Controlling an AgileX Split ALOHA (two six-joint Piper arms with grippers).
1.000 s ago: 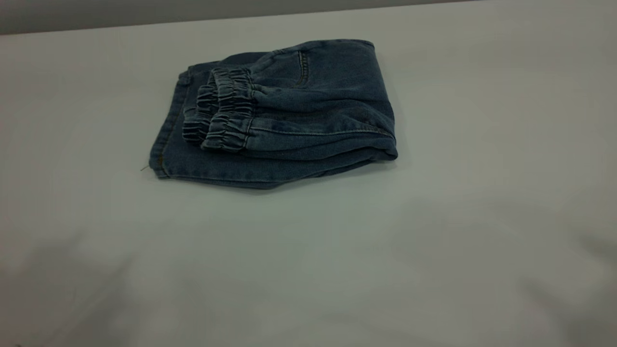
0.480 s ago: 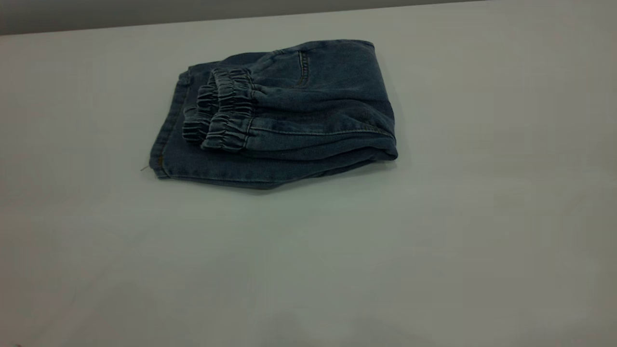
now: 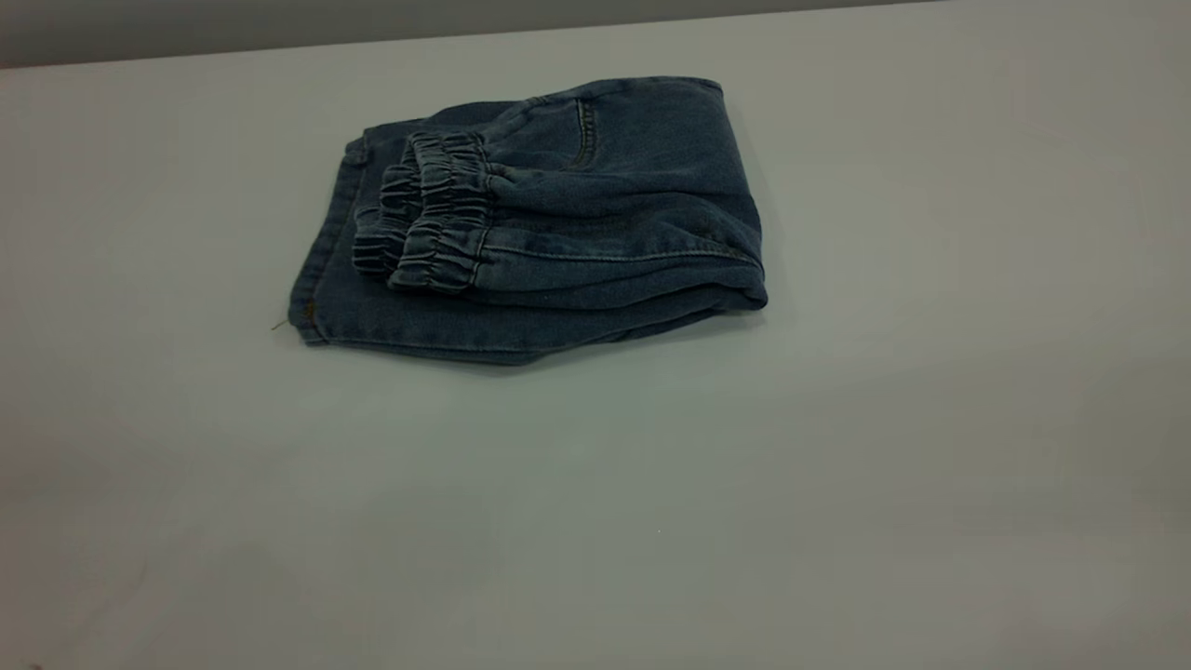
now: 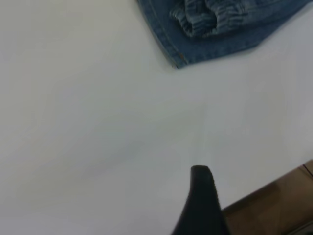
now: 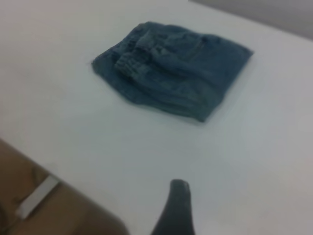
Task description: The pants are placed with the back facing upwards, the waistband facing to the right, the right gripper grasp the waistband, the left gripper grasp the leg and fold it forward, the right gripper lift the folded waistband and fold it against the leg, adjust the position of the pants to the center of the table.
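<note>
You have the short blue denim pants (image 3: 549, 223) folded into a compact bundle, ruffled elastic waistband (image 3: 428, 214) lying over the leg end, resting on the pale grey table (image 3: 837, 465) toward its far side. Both folds look finished; only centring may remain. Of each black claw one fingertip shows, well clear of the cloth and holding nothing; how wide they stand, you cannot tell.

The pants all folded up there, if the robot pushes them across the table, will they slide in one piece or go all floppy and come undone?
Probably floppy: the pants are soft denim, sagging in rounded folds. A push may undo them, since the waistband lies loose on top. They should not roll, lying flat on the smooth table, so they could slide.
</note>
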